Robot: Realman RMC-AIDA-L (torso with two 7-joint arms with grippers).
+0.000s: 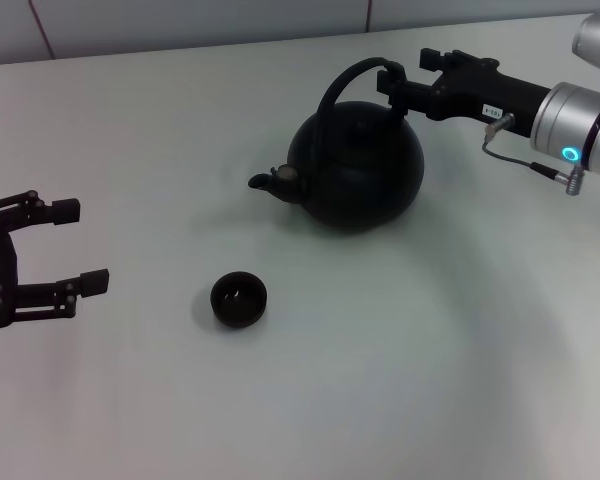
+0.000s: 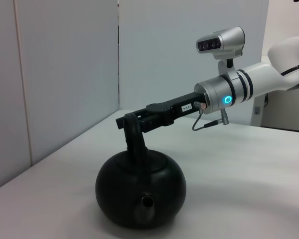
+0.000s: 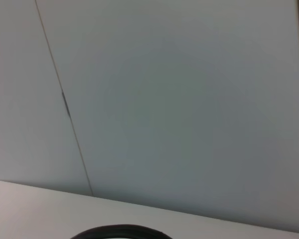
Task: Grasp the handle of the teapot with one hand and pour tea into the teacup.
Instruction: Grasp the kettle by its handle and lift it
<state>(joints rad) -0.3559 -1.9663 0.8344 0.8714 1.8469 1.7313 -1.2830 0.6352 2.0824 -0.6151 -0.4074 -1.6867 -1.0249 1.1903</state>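
Reaching in from the upper right, my right pincer (image 1: 392, 80) was open around the handle (image 1: 342, 82) of the teapot (image 1: 355, 165), which sat on the counter (image 1: 430, 350). Gripping, lifting and pouring into the teacup (image 1: 239, 299) remained. My left pincer (image 1: 85, 245) idled wide at left.

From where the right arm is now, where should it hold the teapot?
Grip the handle at its top, coming from the right, opposite the spout. The hoop stands upright over the teapot, and the right gripper is already level with it there. The left gripper waits apart.
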